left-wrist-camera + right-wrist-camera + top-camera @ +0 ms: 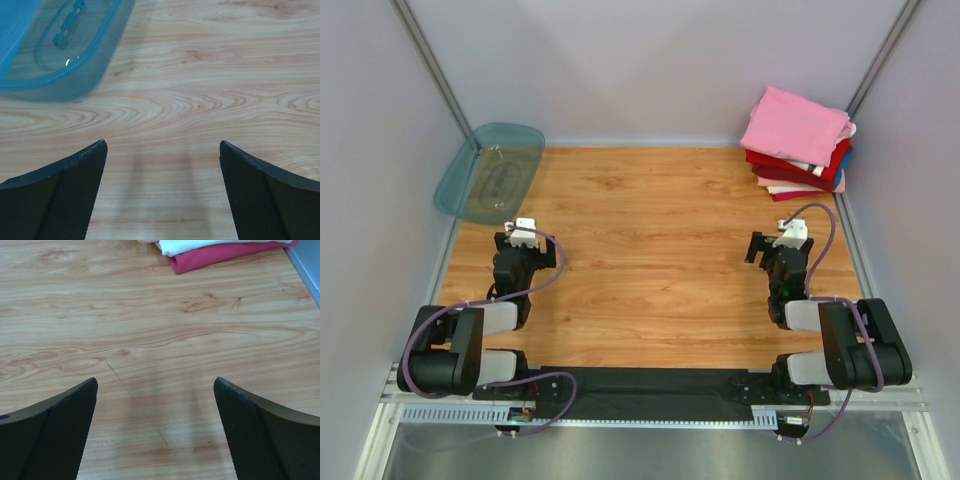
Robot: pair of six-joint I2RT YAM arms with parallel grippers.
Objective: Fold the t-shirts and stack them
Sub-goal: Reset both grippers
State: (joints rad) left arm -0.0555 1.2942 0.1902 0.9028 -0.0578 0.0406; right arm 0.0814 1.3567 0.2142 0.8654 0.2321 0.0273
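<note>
A stack of folded t-shirts (pixel 798 150) sits at the table's far right corner. A pink shirt (pixel 792 125) lies on top, above red, white, blue and pale ones. The stack's near edge, red and white, shows at the top of the right wrist view (pixel 215 251). My left gripper (pixel 517 243) is open and empty over bare wood at the left (pixel 162 147). My right gripper (pixel 770 250) is open and empty over bare wood at the right (pixel 156 385), well short of the stack.
A clear teal plastic tray (pixel 488 172) leans at the far left corner, partly off the wooden table (pixel 650 260); it also shows in the left wrist view (pixel 60 55). Pale walls close in the left, back and right sides.
</note>
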